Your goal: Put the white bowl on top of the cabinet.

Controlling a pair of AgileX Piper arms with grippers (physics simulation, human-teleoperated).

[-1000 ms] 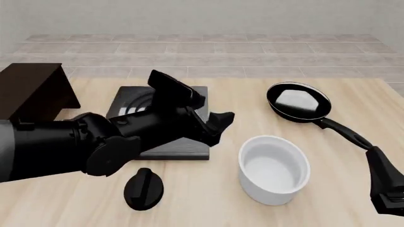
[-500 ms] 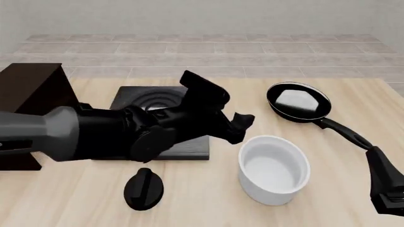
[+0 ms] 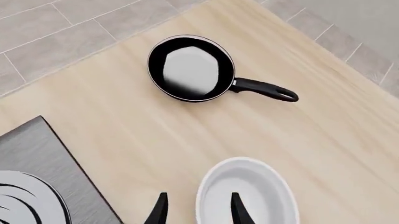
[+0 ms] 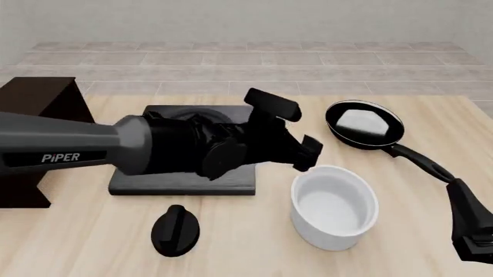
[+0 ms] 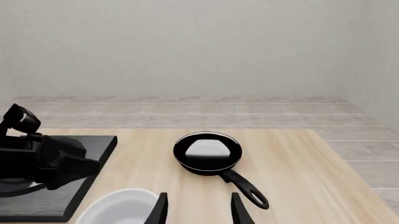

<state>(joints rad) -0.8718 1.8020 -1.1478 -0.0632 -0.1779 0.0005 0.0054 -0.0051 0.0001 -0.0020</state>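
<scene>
Cabinet (image 4: pixel 34 115) at table's far left, top bare. Bowl (image 4: pixel 334 206) sat on table, well apart, ungrasped. Left gripper (image 3: pixel 198 212) spread, fingers straddling bowl's near wall. Right gripper (image 5: pixel 198 208) spread, idle. Grasp, lift, placement all remained.

The left gripper (image 4: pixel 308 153) hung open just above the white bowl's (image 4: pixel 334 206) near rim, one finger over each side of the wall. Ahead lay bare table (image 4: pixel 400 231); the frying pan (image 4: pixel 364 124) sat farther off.
</scene>
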